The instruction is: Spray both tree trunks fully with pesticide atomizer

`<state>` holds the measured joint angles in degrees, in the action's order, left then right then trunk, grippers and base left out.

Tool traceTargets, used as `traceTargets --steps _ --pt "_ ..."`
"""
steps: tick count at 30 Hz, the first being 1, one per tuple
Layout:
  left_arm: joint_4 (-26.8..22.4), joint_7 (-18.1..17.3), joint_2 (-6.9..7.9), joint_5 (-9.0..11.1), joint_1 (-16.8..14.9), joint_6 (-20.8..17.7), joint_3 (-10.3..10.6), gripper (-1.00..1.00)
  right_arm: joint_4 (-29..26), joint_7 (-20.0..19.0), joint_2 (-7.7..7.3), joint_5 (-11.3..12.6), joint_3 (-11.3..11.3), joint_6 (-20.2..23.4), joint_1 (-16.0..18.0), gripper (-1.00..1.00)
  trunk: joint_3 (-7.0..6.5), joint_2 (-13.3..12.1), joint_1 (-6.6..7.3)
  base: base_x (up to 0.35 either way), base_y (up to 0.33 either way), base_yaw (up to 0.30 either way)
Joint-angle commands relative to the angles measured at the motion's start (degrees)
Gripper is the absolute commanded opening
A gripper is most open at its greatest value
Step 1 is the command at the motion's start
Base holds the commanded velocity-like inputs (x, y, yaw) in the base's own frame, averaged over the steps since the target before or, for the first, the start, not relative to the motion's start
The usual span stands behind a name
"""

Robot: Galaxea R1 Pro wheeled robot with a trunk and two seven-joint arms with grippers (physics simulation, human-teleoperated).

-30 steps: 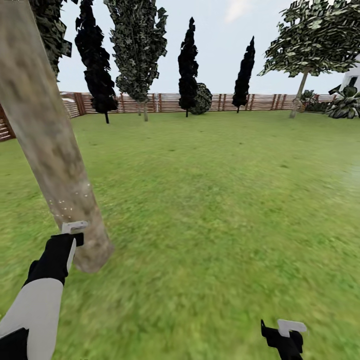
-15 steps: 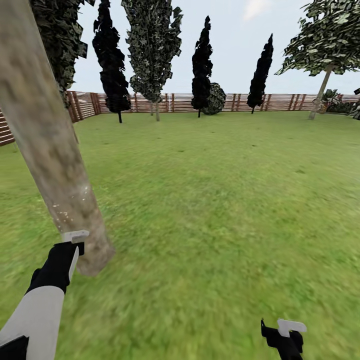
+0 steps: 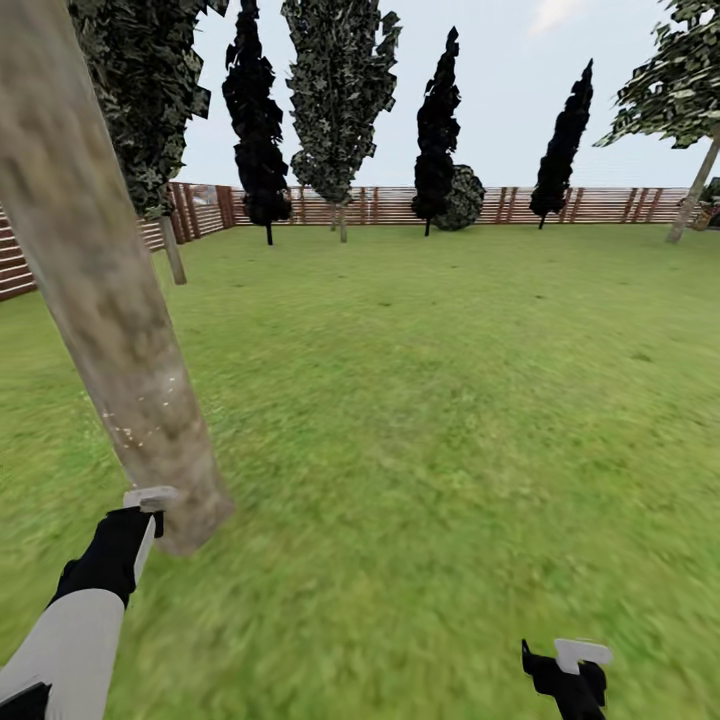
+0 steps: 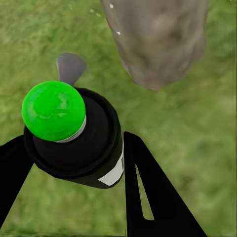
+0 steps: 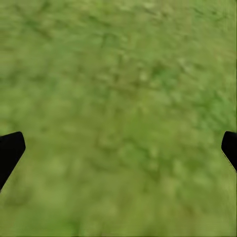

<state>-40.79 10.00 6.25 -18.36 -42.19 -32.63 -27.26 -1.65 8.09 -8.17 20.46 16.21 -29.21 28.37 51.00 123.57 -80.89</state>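
Note:
In the left wrist view, the pesticide atomizer (image 4: 79,148) is a black bottle with a white label and a round green top. My left gripper (image 4: 74,163) is shut on it, one black finger on each side. The bottle points at the base of a thick mottled grey-tan tree trunk (image 4: 158,39) close ahead. In the head view that tree trunk (image 3: 110,300) leans up the left side, with small white specks low on it, and my left gripper (image 3: 145,505) sits just beside its foot. My right gripper (image 3: 570,665) hangs open over the lawn at the lower right.
Green lawn (image 3: 450,400) stretches ahead to a reddish-brown slat fence (image 3: 600,205). A further tree with a thin pale trunk (image 3: 173,250) stands behind the near one. Dark cypress-like trees (image 3: 437,120) line the fence. Grass (image 5: 118,98) lies under my right gripper (image 5: 118,148).
The head view has turned left, so the far trees and fence have slid right. My left gripper with the atomizer has dropped lower along the trunk's base. The right gripper is unchanged.

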Motion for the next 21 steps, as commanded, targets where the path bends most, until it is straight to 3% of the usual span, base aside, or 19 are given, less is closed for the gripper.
traceTargets --steps 1,3,8,11,12,14,20,21 --pt "0.0 0.1 0.08 0.1 0.1 -0.2 -1.3 -1.00 0.0 0.3 0.00 0.3 0.5 -0.1 0.0 1.00 0.05 0.0 -0.02 0.282 -0.143 0.018" --pt "0.0 0.1 -0.01 0.0 0.2 -0.1 -1.9 -1.00 0.0 0.3 0.00 0.3 0.5 -0.1 0.0 1.00 0.05 0.0 -0.02 0.283 -0.141 0.006" --pt "0.2 0.1 -2.46 0.1 0.6 0.1 -1.7 -1.00 0.0 0.3 0.00 0.3 0.5 -0.1 0.0 1.00 0.05 0.0 -0.02 0.282 -0.159 0.043" --pt "0.1 0.1 0.37 0.1 4.2 2.3 -2.1 -1.00 0.0 0.3 0.00 0.3 0.5 -0.1 0.0 1.00 0.05 0.0 -0.02 0.281 -0.163 0.267" --pt "0.1 0.2 0.60 0.1 5.3 3.3 -2.2 -1.00 0.0 0.3 0.00 0.3 0.5 -0.1 0.0 1.00 0.05 0.0 -0.02 0.281 -0.163 0.276" --pt "0.1 0.2 0.15 0.3 6.6 5.0 -2.1 -1.00 0.0 0.3 0.00 0.3 0.5 -0.1 0.0 1.00 0.05 0.0 -0.02 0.281 -0.163 0.278" --pt "0.1 2.7 -1.87 0.5 6.9 5.6 -2.0 -1.00 0.0 0.3 0.00 0.3 0.5 -0.1 0.0 1.00 0.05 0.0 -0.02 0.239 -0.187 0.278" --pt "0.2 2.7 -2.04 0.5 6.9 7.3 -2.1 -1.00 0.0 0.3 0.03 0.3 0.5 -0.1 0.0 1.00 0.05 0.0 -0.02 0.152 -0.236 0.278"
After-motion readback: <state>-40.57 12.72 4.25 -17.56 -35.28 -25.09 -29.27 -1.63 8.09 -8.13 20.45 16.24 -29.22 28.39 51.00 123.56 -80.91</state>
